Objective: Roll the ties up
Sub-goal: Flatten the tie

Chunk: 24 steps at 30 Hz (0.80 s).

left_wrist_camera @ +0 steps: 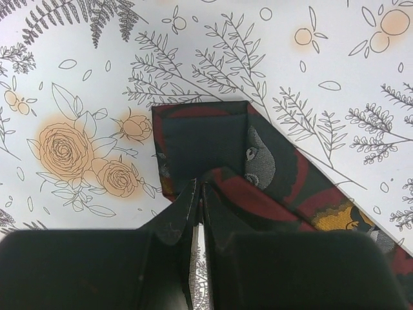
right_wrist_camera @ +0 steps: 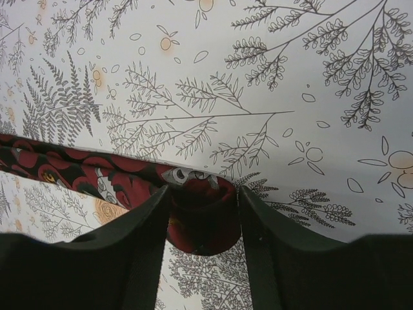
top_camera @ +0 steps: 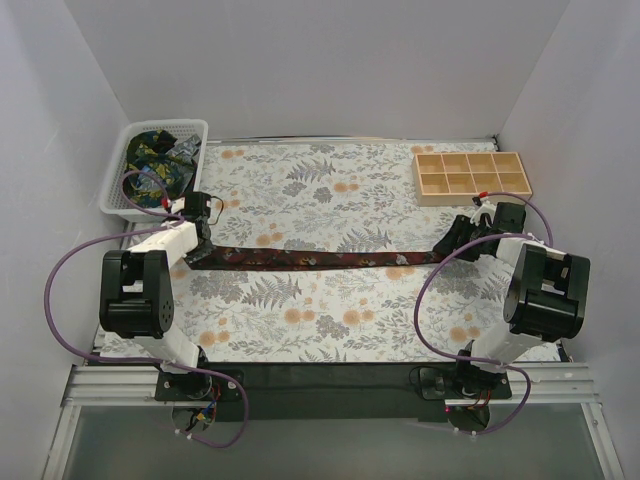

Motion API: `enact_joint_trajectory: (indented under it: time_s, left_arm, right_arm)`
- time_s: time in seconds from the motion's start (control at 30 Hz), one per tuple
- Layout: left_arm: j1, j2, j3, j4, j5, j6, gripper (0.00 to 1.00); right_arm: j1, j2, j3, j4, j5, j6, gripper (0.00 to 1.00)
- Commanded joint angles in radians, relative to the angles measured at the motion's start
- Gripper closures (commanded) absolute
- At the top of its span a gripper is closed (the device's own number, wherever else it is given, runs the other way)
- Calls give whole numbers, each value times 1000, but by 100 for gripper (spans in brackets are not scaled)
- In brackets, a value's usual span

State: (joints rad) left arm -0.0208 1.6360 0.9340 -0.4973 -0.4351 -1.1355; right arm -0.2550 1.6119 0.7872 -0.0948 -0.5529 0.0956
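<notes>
Maroon tie [top_camera: 320, 259]: limp, slippery; grip its ends. Your left gripper [left_wrist_camera: 200, 188] seemingly pinches one, right gripper [right_wrist_camera: 205, 197] clasps the other.

One tie [top_camera: 320, 259] stretched left to right across table [top_camera: 330, 330], basket [top_camera: 113, 188] far left, tray [top_camera: 470, 199] far right

The maroon tie [top_camera: 310, 259] runs like a low bar across the mid table [top_camera: 330, 330], side to side. Plenty of open room behind it, between the white basket [top_camera: 170, 124] in the far left corner and the wooden tray [top_camera: 418, 180] far right. Walls [top_camera: 60, 150] box in both sides.
</notes>
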Motion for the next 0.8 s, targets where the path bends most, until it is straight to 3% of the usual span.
enact_joint_trajectory:
  time_s: [0.0, 0.17, 0.43, 0.6, 0.77]
  left_arm:
    - [7, -25, 35, 16, -7, 8, 93]
    - [7, 8, 77, -6, -10, -3, 93]
    - [9, 28, 91, 0, 4, -12, 93]
    - [9, 67, 98, 2, 15, -17, 93]
    - [9, 74, 88, 0, 21, -17, 92]
  right_arm:
    - [-3, -4, -9, 32, -19, -19, 57]
    - [-3, 5, -9, 32, -2, -22, 62]
    - [-4, 25, 0, 33, 25, -22, 63]
    - [-3, 42, 4, 32, 50, -25, 75]
    - [-4, 51, 4, 29, 59, -28, 79]
